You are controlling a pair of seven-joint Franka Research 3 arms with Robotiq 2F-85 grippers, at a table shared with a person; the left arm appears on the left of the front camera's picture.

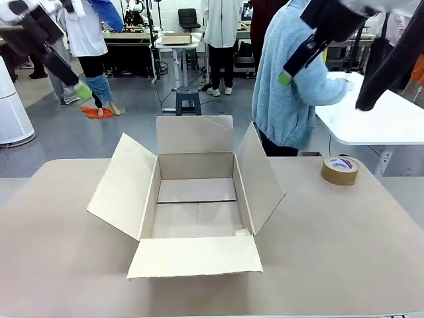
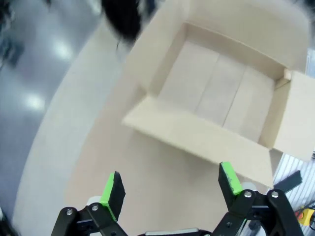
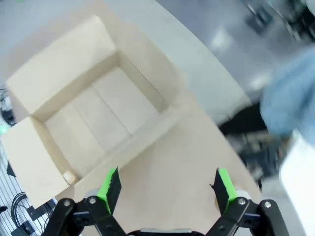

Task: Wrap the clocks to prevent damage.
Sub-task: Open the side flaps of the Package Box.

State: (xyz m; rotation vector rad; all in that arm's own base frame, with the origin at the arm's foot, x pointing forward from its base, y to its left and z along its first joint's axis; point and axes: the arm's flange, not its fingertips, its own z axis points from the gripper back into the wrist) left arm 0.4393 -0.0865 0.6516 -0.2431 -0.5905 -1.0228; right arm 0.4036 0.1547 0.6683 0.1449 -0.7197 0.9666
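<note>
2 empty grippers, left (image 2: 171,176) and right (image 3: 167,177), hang with jaws spread high to either side of the open box (image 1: 195,165) at mid-table (image 1: 59,265), where a careless approach could clip its splayed flaps.

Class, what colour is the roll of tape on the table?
The tape roll is brown; it shows best in the front view.

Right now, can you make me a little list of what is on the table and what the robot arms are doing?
box: cardboard, in the middle of the table, four flaps open, bare floor inside
tape roll: brown, lying flat to the robot's right of the box, apart from it
left end effector: open, holding nothing, high above the table
right end effector: open, holding nothing, high above the table
person: light blue fleece, at the far side
</note>
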